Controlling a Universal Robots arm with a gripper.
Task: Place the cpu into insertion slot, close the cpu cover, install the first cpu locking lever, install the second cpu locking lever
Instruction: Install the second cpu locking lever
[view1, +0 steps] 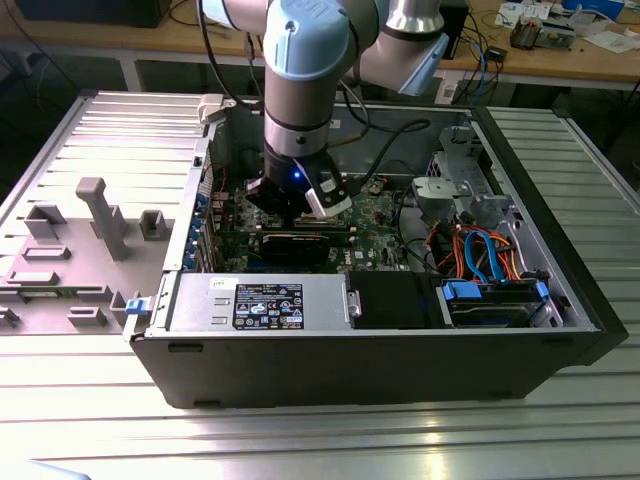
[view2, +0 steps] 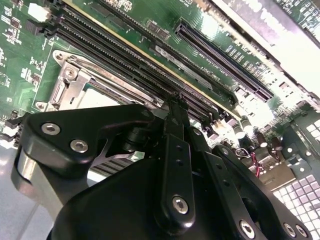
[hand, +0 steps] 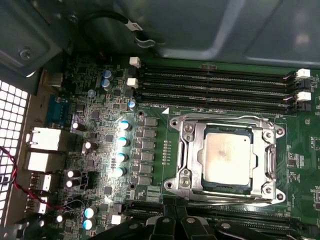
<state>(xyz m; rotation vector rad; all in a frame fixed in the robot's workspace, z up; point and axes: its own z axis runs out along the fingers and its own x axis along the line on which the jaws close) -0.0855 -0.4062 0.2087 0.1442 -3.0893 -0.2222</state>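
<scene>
End effector (view2: 175, 107), fingers pinched together and empty, hovers beside the cpu cover (hand: 195, 147); press each lever squarely.

From my exterior view the arm (view1: 300, 90) blocks the insertion slot entirely. In the second wrist view the gripper (view2: 175, 107) body hides most of the cpu cover (view2: 75, 85), and its fingers are shut together on nothing. The first wrist view cuts the gripper off at the frame edge.

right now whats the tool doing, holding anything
Tool: closed, fingertips together, holding nothing visible; it sits over the motherboard beside the cpu.
</scene>
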